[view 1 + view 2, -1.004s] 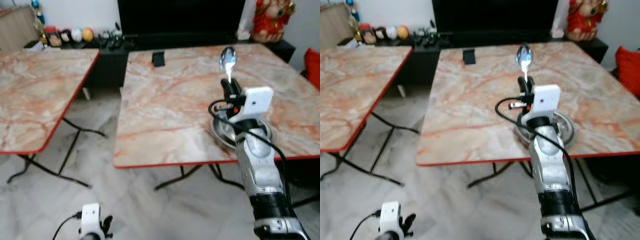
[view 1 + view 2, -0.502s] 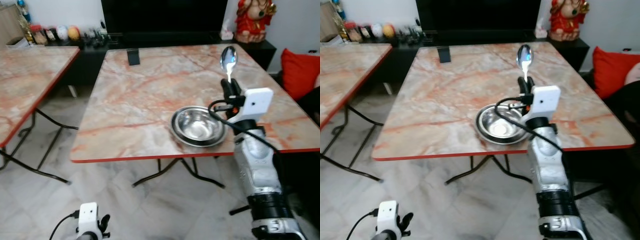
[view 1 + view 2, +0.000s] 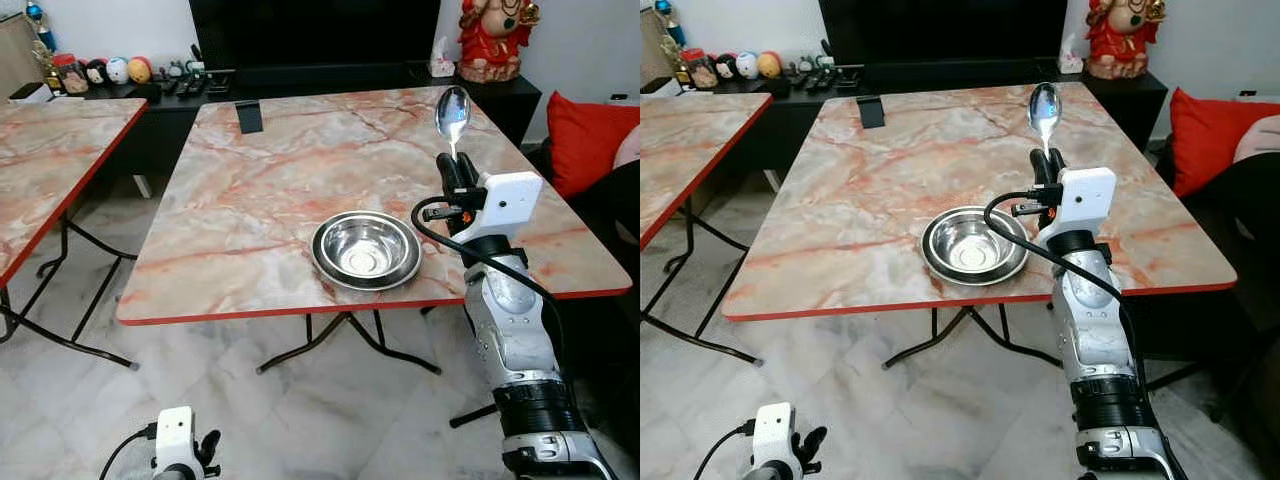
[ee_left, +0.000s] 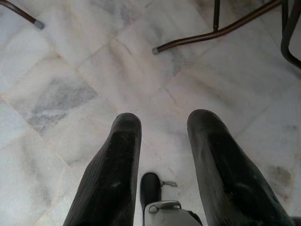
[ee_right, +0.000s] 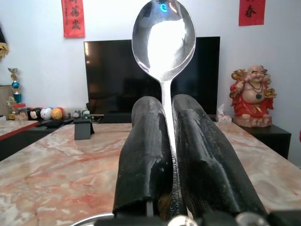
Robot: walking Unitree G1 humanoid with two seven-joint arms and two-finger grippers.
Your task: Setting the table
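Upright, spoon [image 3: 453,113] sticks out from right tool's [image 3: 452,170] pinch.

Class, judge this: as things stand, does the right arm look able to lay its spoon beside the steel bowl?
Probably yes. The right gripper, shut on the spoon, stands upright over the table just right of the bowl; the tabletop beside the bowl is bare, with nothing between.
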